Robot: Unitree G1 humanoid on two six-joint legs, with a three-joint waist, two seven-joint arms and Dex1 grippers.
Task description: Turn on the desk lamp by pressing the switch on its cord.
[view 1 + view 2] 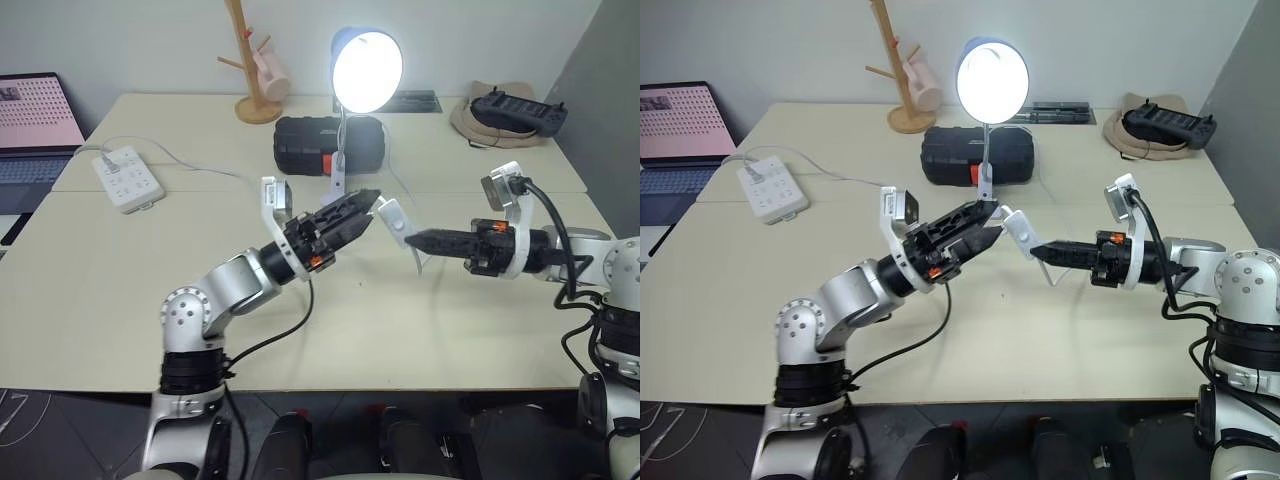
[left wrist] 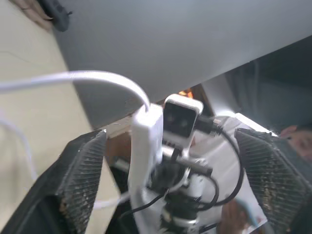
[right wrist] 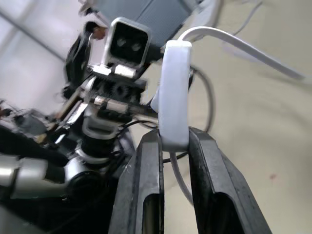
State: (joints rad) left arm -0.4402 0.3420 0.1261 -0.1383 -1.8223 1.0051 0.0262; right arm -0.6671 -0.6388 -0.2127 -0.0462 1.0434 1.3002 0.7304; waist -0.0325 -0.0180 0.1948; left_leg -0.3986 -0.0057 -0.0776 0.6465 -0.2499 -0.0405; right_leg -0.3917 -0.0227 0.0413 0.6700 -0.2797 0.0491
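1. Beige surface (image 1: 120, 300) is seen carrying the desk lamp (image 1: 366, 70), lit, at its far side.
2. Near the lamp's base, the switch (image 1: 395, 220) is clamped by the right claw (image 1: 412, 238), its cord (image 3: 234, 41) trailing off.
3. Beside the switch, the left claw (image 1: 362, 207) is spread wide.

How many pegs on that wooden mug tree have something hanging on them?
1: a pink mug hangs on the right side of the wooden mug tree at the table's far edge. Its top is cut off, so more could be hidden.
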